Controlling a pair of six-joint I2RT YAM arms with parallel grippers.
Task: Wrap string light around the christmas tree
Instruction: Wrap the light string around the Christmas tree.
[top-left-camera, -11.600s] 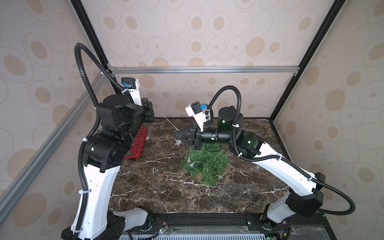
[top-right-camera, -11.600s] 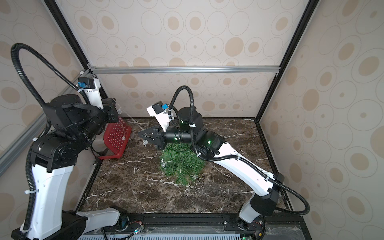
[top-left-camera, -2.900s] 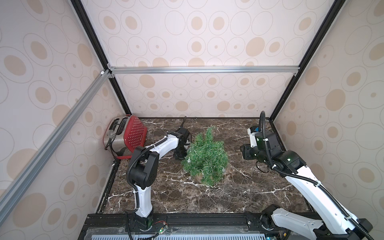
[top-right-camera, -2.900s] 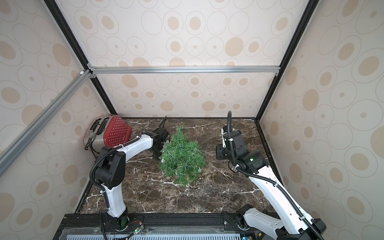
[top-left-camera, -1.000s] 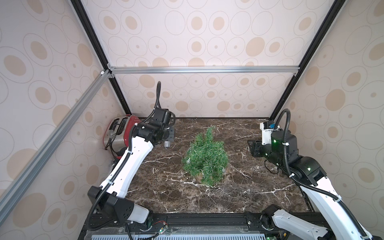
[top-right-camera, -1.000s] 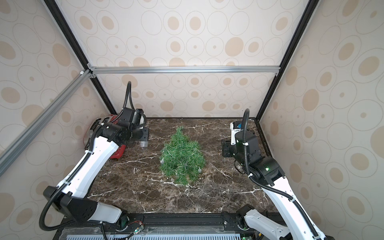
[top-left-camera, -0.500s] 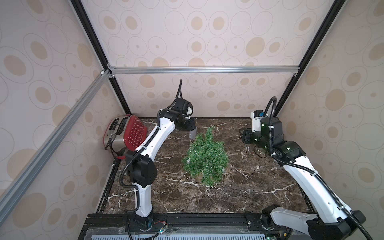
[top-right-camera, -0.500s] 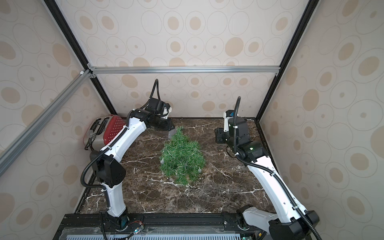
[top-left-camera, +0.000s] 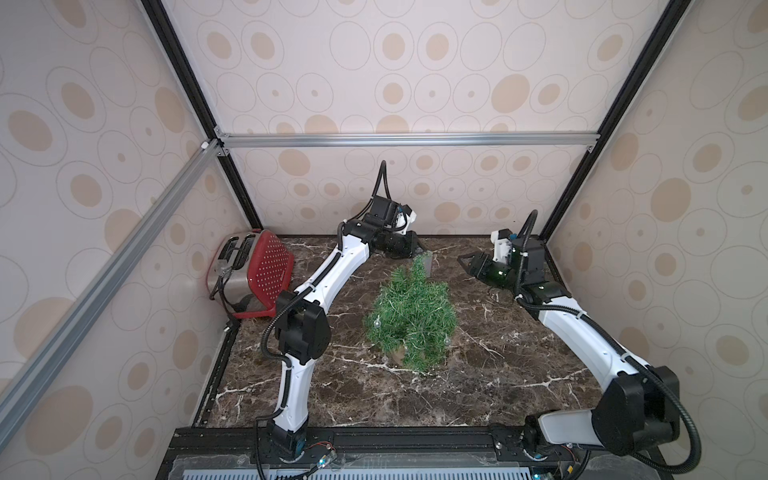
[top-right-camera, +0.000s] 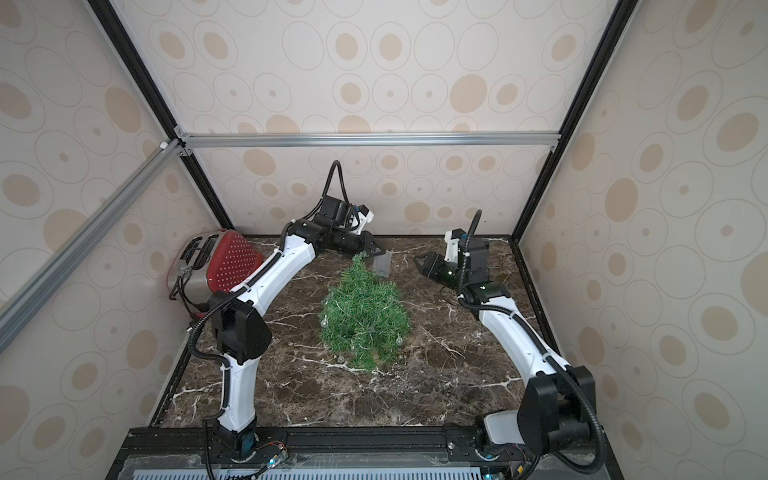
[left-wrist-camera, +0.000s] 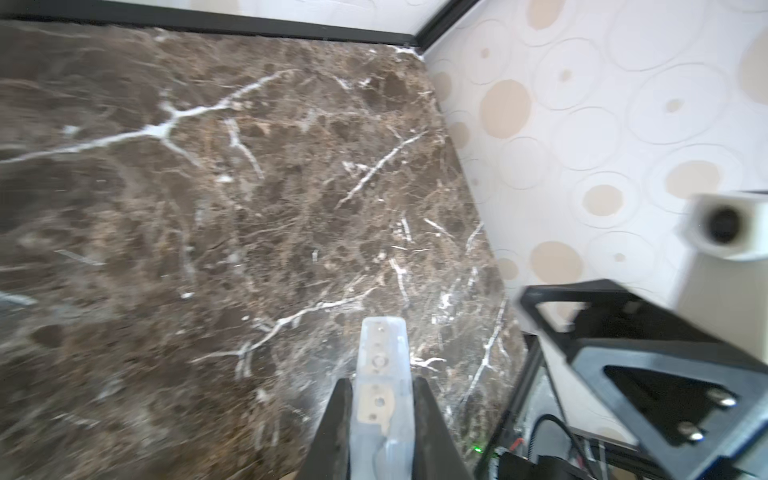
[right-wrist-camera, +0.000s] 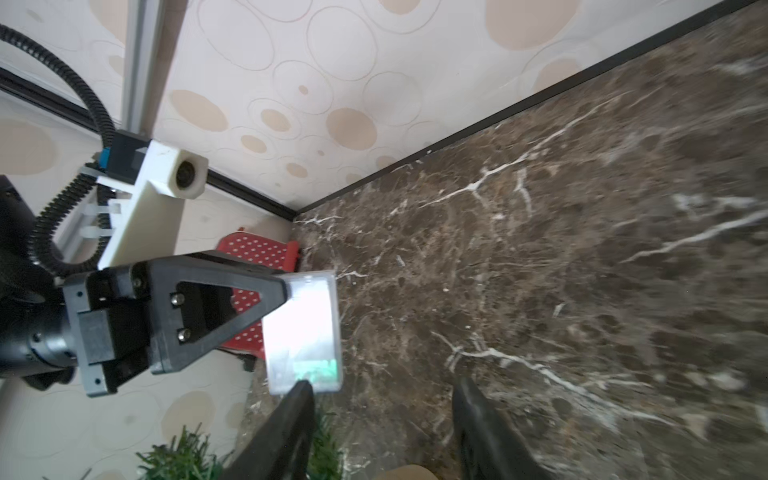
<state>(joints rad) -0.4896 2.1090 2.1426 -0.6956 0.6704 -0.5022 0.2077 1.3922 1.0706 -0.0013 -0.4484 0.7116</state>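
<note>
Both top views are evenly lit and sharp; the dark veined marble tabletop (left-wrist-camera: 174, 232) is blurred in wrist views.

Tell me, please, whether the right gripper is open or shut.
Open: the right gripper has its jaws standing apart, with nothing held between them.

Small green christmas tree (top-left-camera: 411, 316) stands upright, tan base down, bristly branches spread wide. The string light (top-left-camera: 377, 322) threads through its lower branches, clear bulbs peeking out. Its translucent grey box (top-right-camera: 383, 264) is held in the air just beside the pointed top.
</note>
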